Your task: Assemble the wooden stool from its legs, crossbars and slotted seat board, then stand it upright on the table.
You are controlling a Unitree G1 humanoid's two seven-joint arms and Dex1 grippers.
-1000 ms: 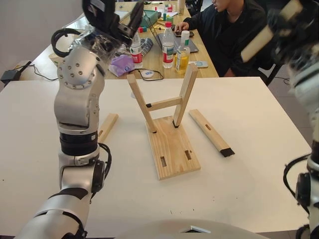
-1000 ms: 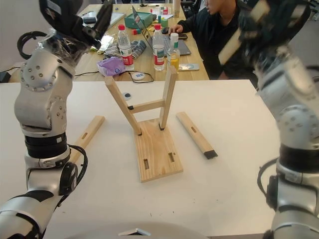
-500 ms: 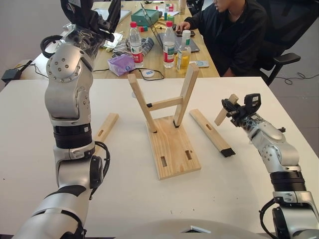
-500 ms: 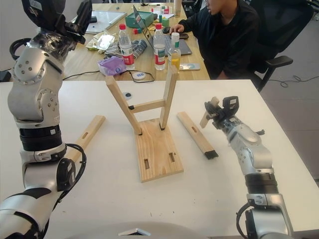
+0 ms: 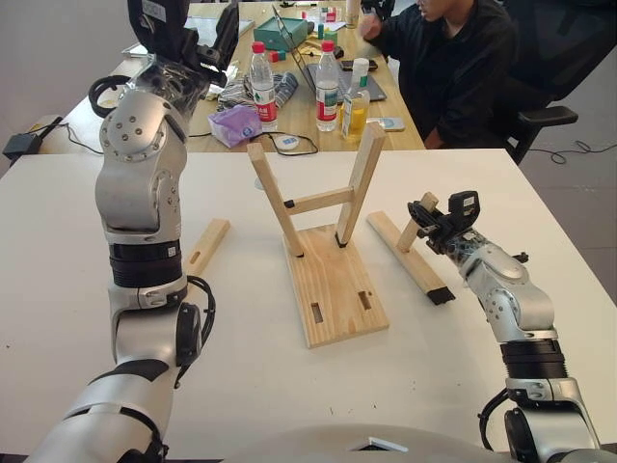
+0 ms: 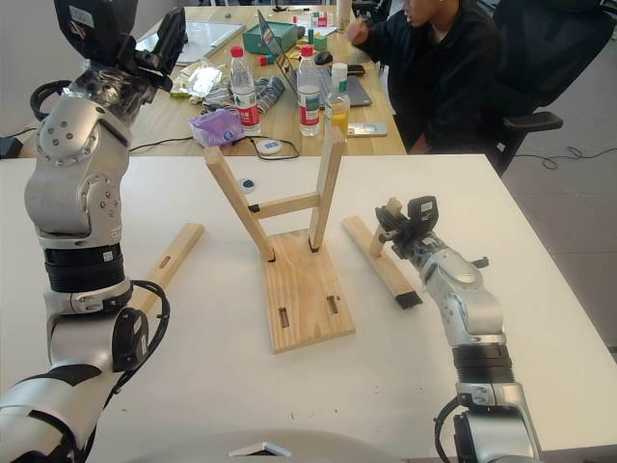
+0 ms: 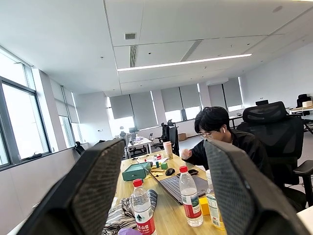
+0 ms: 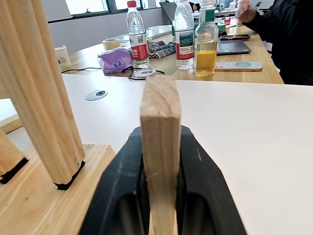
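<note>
A broad white counter (image 5: 482, 386) fills the foreground of an open office with tall windows (image 7: 19, 122) and a long strip ceiling light (image 7: 186, 62). A round cable grommet (image 6: 248, 183) sits in the counter's far part.

In the middle of the counter lies the slotted seat board (image 5: 333, 289), flat. Two legs (image 5: 275, 198) stand in its far slots, leaning apart toward their tops, joined by a crossbar (image 5: 318, 201). The two near slots (image 5: 316, 312) are open.

A loose leg (image 5: 207, 246) lies flat left of the board. Another loose leg (image 5: 429, 278) lies flat on the right, between the board and the right hand.

The right hand (image 5: 424, 224) hovers low just above that leg, its black fingers (image 8: 122, 186) clamped on a short crossbar piece (image 8: 160, 147) held on end. The left hand (image 7: 159, 186) is raised high over the far left, fingers apart, holding nothing.

Behind stands a wooden counter (image 5: 395, 135) carrying water bottles (image 5: 261, 72), a bottle of yellow liquid (image 5: 355, 101), a laptop (image 5: 342, 87) and a purple pouch (image 5: 234, 125). A black office chair (image 5: 559, 58) stands at the far right.
</note>
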